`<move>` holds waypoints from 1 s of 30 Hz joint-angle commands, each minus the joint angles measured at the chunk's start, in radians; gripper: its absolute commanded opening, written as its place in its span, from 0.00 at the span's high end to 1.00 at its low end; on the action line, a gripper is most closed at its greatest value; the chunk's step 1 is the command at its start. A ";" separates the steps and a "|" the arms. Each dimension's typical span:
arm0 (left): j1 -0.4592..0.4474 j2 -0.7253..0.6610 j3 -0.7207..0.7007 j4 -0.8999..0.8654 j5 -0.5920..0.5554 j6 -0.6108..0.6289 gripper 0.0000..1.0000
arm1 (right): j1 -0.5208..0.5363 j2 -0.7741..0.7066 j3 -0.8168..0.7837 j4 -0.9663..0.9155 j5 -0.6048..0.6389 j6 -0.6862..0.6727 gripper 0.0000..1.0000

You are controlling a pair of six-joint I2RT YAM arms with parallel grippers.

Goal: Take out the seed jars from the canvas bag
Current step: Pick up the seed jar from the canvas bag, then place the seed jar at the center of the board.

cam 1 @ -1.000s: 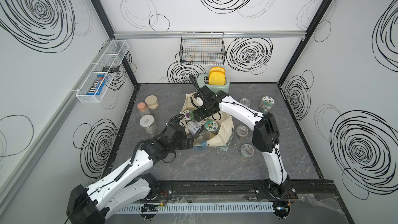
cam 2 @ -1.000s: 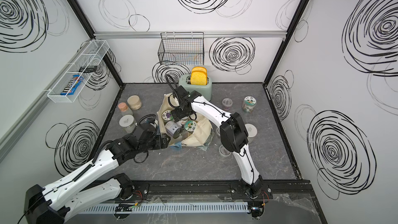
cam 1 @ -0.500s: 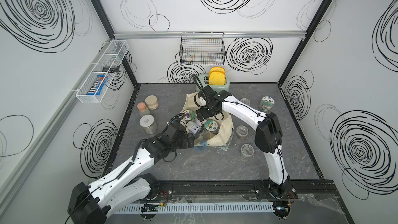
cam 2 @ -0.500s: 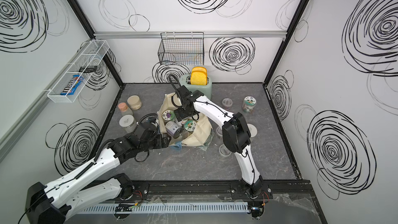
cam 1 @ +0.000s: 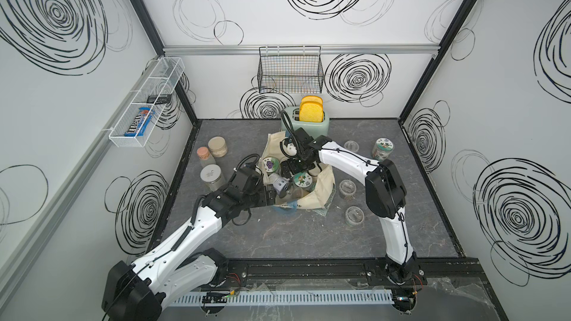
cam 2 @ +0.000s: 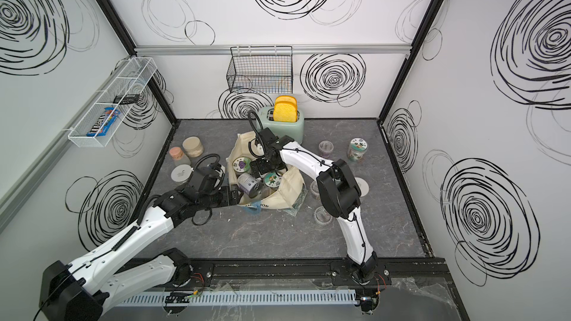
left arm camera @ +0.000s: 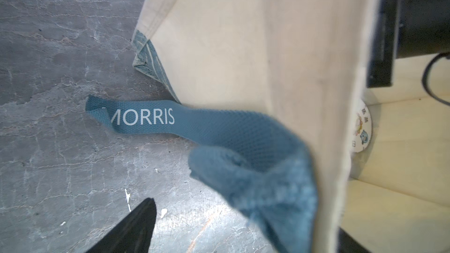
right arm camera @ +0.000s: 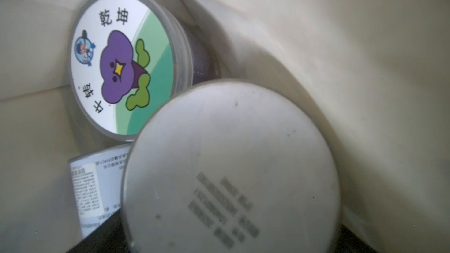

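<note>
Seed jars [cam 1: 279,184] crowd the open mouth of the canvas bag [cam 1: 323,185], which stands mid-counter [cam 1: 293,242] just in front of a mint-green toaster [cam 1: 321,126] holding yellow bread slices. The right tool [cam 1: 292,168] reaches down into the bag from the toaster side with its jaws spread wide. It sits between a purple-flower-lidded jar [cam 1: 271,164] and a flower-print jar [cam 1: 302,179], with a tilted pull-tab can [cam 2: 249,184] just on its near side. The left tool [cam 1: 272,195] sits at the bag's near left rim, jaws also spread. The cloth wall and a bunched blue strap [left arm camera: 255,166] lie in the gap between them.

More seed jars stand out on the counter to the bag's right: three clear tubs [cam 1: 354,215] and a flower-lidded jar by the right wall [cam 1: 382,146]. The right arm's elbow hangs over the tubs. To the left stand a tan-lidded jar [cam 1: 217,146], a pink-lidded jar [cam 1: 204,154] and a white-lidded jar [cam 1: 212,176], all well apart from both tools.

The right wrist view shows the bag's inside. A grey jar end [right arm camera: 231,166] with a blurred printed code fills the space before the tool, and a dark finger [right arm camera: 102,237] edges in beside it. The purple-flower lid leans behind, and a labelled jar side [right arm camera: 92,186] lies beside it. The left wrist view shows "MORRIS" on the strap where it lies flat on the counter, the green patterned base corner [left arm camera: 148,62] and one black finger [left arm camera: 138,227] outside the bag. In a top view a white round lid [cam 2: 360,185] lies beside the right elbow.
</note>
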 commanded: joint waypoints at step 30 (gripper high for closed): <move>0.081 -0.020 0.045 0.023 0.050 0.054 0.08 | -0.258 -0.798 -0.324 0.459 -0.220 0.175 0.39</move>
